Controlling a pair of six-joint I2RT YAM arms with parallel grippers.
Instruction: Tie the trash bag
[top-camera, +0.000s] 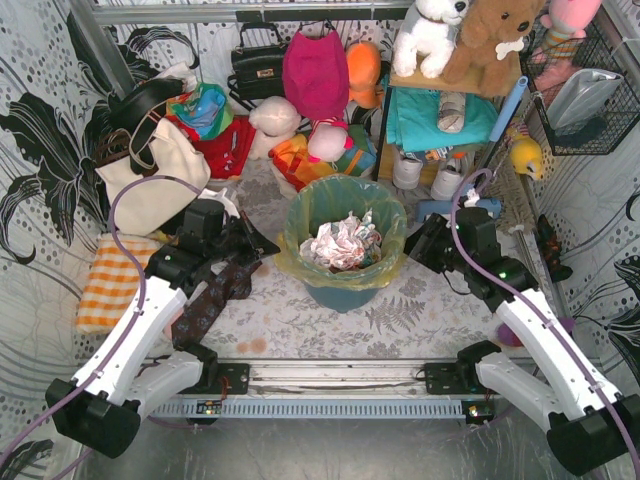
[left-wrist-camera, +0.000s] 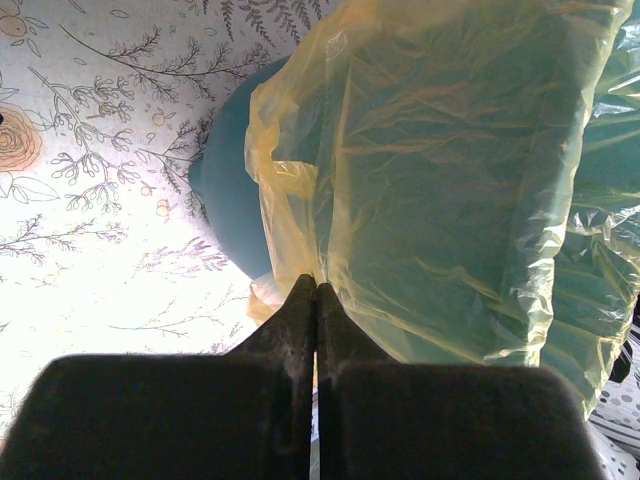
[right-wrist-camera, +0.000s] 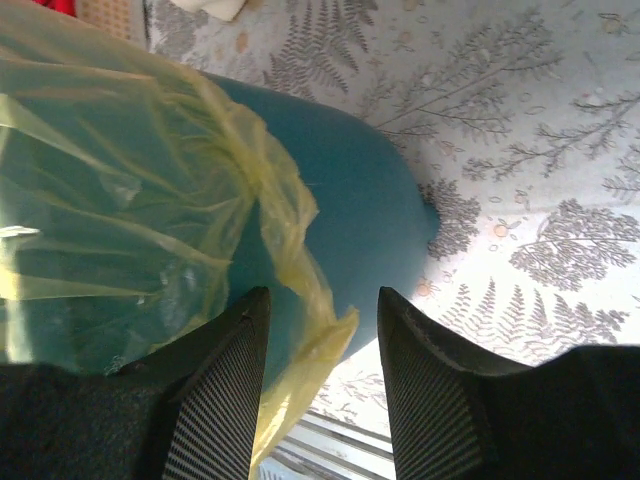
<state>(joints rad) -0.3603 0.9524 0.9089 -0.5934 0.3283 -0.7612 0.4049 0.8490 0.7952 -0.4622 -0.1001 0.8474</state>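
The left fingers (left-wrist-camera: 296, 330) are pressed together, their tips against the overhanging skirt of the thin translucent yellow-green plastic trash bag (top-camera: 290, 245); I cannot tell whether any film is caught between them. The right fingers (right-wrist-camera: 222, 380) stand apart, with a hanging fold of the bag between them. The bag stands upright, mouth up, lining the round teal plastic bin (top-camera: 345, 292) in the middle of the surface (top-camera: 300, 325), and it holds crumpled white paper (top-camera: 342, 242).

I see a table (top-camera: 290, 325) covered in white cloth with a grey fern print. A teal round plastic bin (top-camera: 345, 290) stands at its centre. Near left lies an orange-and-white checked cloth (top-camera: 112, 280), flat, with a dark brown patterned fabric strip (top-camera: 210, 300) just right of it. Far left is a cream tote bag with dark straps (top-camera: 150, 180). Far centre, behind the bin, is a heap of colourful fabric items (top-camera: 320, 155); I can't separate them. A silver metal rail (top-camera: 340, 378) runs along the near edge.
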